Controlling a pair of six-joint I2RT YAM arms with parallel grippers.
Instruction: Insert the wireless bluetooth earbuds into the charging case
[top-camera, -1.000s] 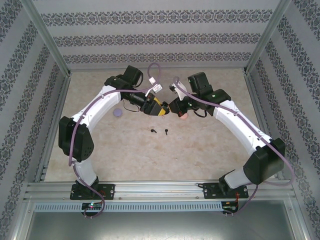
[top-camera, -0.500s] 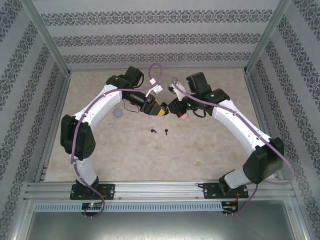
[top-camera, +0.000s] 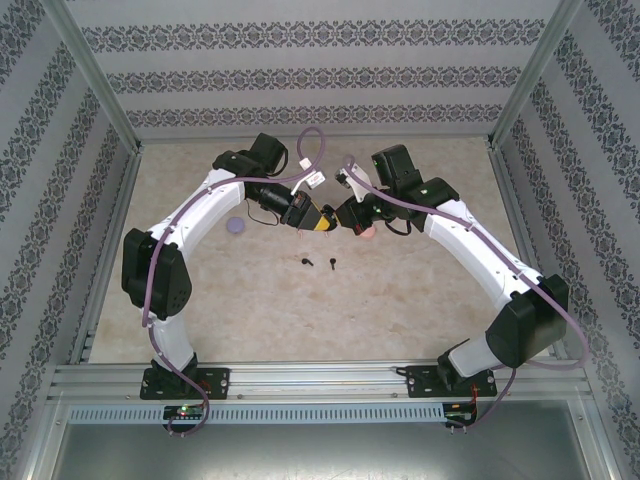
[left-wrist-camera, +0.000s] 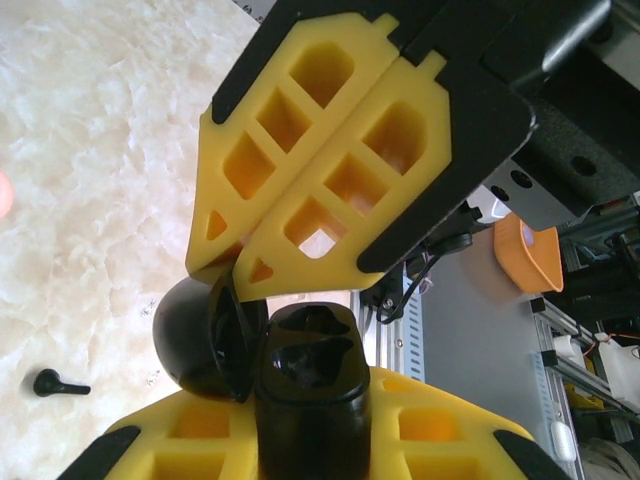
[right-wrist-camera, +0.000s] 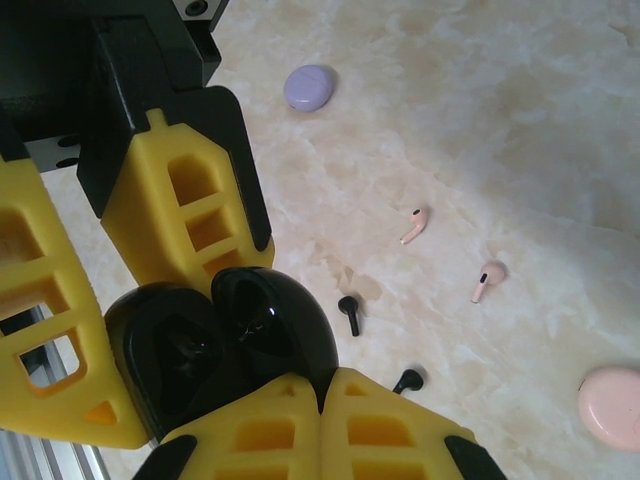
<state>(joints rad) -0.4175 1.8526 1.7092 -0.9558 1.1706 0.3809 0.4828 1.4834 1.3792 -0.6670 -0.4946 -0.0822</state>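
Left pincer: your left gripper (left-wrist-camera: 300, 465) is clamped on the base of the open black case (left-wrist-camera: 305, 400), its two wells facing up.
Right pincer: your right gripper (right-wrist-camera: 320, 385) has its jaws pressed together at the case's hinged lid (right-wrist-camera: 270, 320), apparently pinching it.
Step in hand: you look to be holding the case open between both arms; no bud is seated yet.
Black earbuds (right-wrist-camera: 349, 312): on the table (right-wrist-camera: 500, 120) just beyond the right pincer, the pair slightly apart.
Pink earbuds (right-wrist-camera: 414, 225): farther out, near the pink case (right-wrist-camera: 610, 405).
Purple case (right-wrist-camera: 309, 87): well beyond.
Next move: probably free one pincer to fetch a black bud.
Writing: none readable.
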